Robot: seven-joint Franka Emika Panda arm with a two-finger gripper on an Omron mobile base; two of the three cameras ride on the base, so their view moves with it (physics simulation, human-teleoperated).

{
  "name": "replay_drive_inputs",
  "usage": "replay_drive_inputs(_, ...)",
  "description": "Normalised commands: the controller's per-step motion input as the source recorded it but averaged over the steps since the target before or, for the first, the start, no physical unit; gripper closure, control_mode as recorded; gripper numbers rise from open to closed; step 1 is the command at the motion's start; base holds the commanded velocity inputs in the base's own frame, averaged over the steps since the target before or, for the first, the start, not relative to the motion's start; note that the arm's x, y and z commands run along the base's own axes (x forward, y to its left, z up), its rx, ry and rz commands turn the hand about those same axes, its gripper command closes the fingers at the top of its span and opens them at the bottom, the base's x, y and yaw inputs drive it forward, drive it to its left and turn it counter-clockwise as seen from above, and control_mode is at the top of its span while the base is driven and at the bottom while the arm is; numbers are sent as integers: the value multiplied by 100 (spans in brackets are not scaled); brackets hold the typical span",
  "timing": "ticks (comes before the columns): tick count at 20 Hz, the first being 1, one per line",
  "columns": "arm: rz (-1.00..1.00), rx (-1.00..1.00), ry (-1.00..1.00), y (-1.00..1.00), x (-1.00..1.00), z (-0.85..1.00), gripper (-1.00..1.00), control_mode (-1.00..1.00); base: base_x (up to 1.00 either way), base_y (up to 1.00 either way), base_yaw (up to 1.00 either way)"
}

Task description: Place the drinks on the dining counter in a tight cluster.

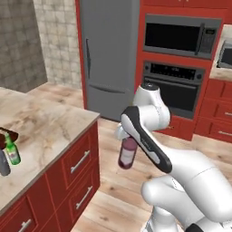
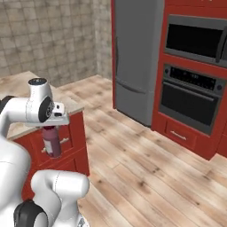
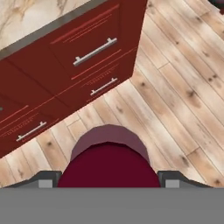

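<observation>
The claw [image 1: 128, 139] is clamped on the maroon juice bottle [image 1: 128, 154], its tips bracketing the dark-red cap [image 3: 109, 166] in the hand view, so the bottle hangs upright below it over the wooden floor [image 2: 146, 177], out past the corner of the dining tabletop [image 1: 50, 122].

The main risk is height. The bottle's base hangs lower than the stone edge, level with the red drawers [image 1: 77, 163], so a sideways swing towards the tabletop would likely knock it against the drawer front or the rim and twist it out of the grip. A drop here would land on the floor.

Far to the claw's left, the small green bottle [image 1: 12, 150] and slim grey bottle [image 1: 3, 163] stand close together. Coming in too fast or too low could topple them.
</observation>
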Motion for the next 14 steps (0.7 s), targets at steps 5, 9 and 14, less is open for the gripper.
replay_drive_inputs(5,0,0,0,0,0,0,100,100,77,1,42)
replay_drive_inputs(9,0,0,0,0,0,0,100,100,61,1,55)
replay_drive_inputs(14,0,0,0,0,0,0,100,100,50,7,59)
